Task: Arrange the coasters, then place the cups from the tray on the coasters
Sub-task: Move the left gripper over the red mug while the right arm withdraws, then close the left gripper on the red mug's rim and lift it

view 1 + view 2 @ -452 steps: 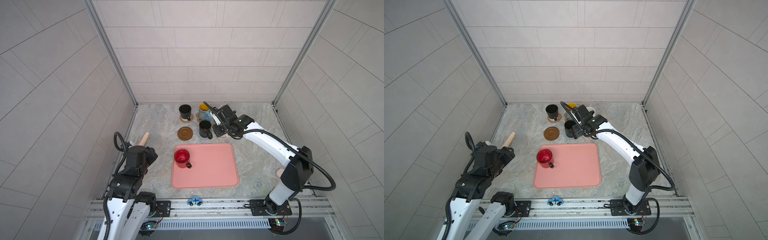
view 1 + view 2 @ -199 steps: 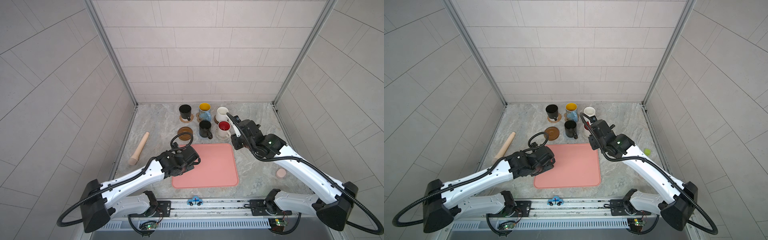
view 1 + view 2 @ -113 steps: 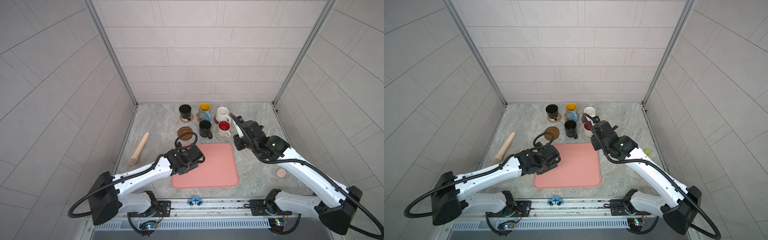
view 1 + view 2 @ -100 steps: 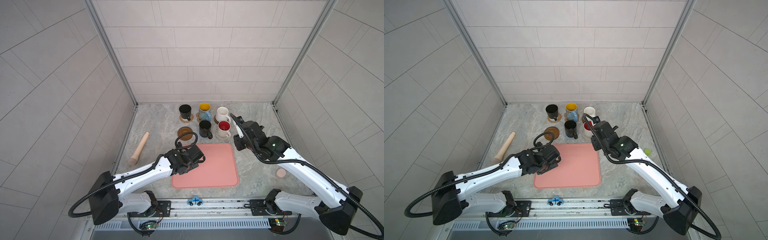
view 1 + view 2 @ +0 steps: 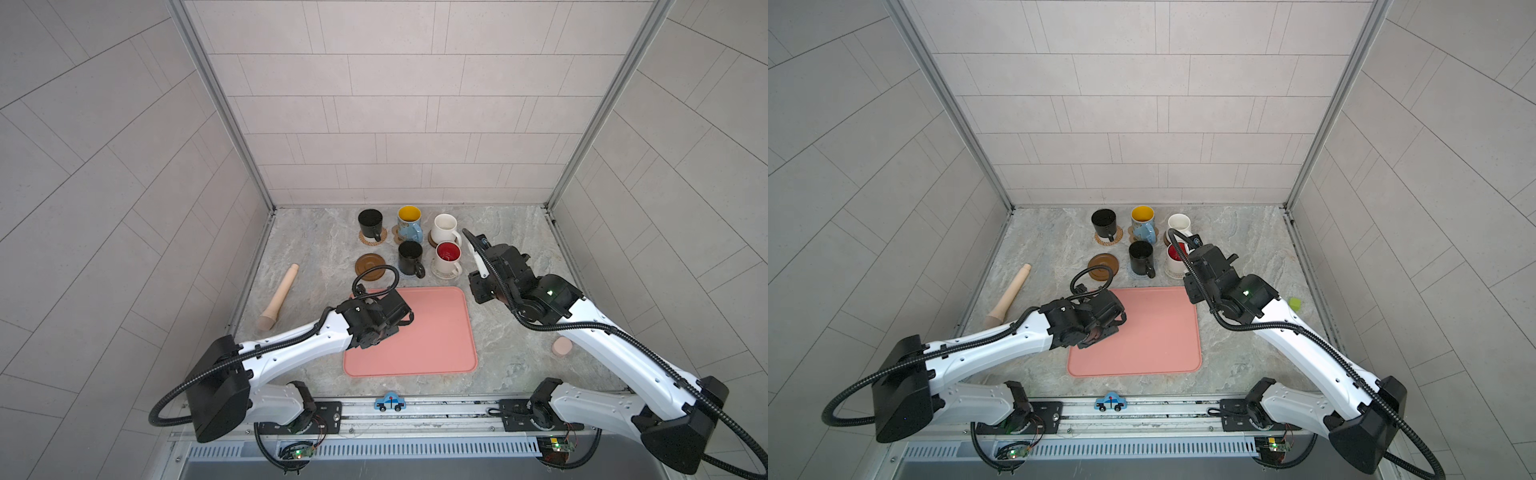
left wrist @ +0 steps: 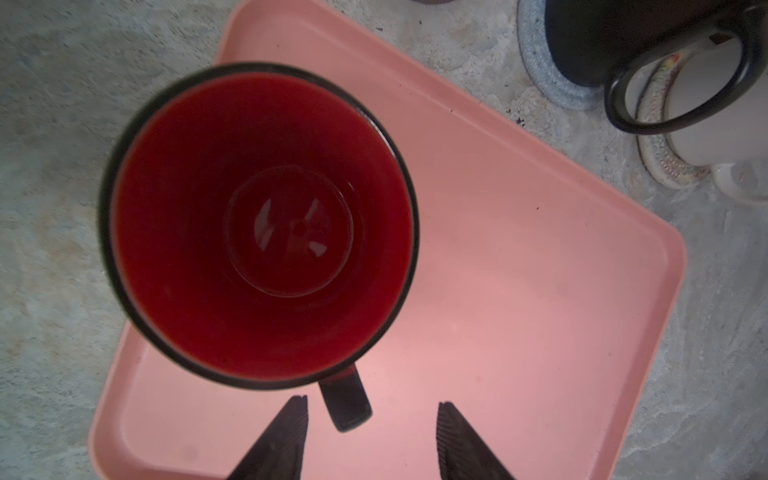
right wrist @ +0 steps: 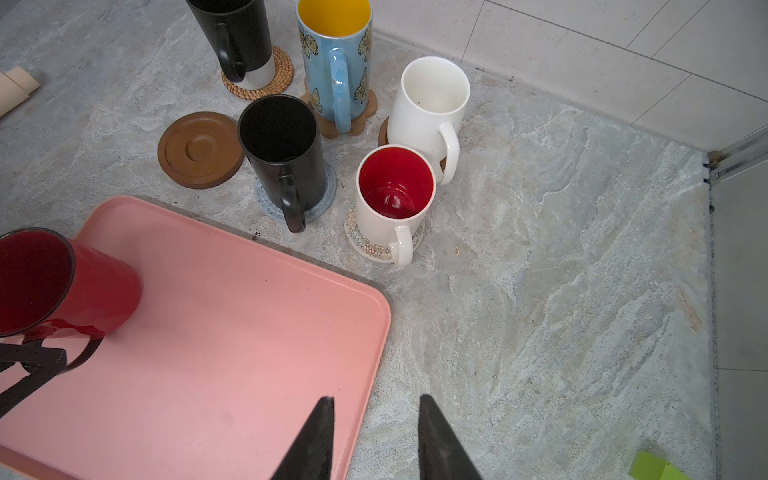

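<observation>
A red cup [image 6: 257,224] stands on the far-left part of the salmon-pink tray [image 5: 436,332]. My left gripper [image 6: 372,403] hovers over it, open, with the cup's dark handle between the fingers, untouched. In both top views the left wrist hides this cup. Behind the tray, five cups stand on coasters: black [image 5: 370,222], blue [image 5: 409,224], cream-white [image 5: 444,228], black [image 5: 410,257], and white with red inside [image 5: 447,255]. One brown wooden coaster [image 5: 370,263] lies bare. My right gripper [image 7: 376,400] is open and empty above the tray's far right edge.
A wooden pestle [image 5: 279,297] lies by the left wall. A pink puck [image 5: 562,346] sits on the near side of the right forearm. A small green block [image 5: 1295,303] lies on the right. A blue toy car [image 5: 390,402] rests on the front rail.
My left arm has swung in from the left wall to over the red cup. My right gripper has drawn back from the white cup with red inside, which now stands alone on its coaster.
</observation>
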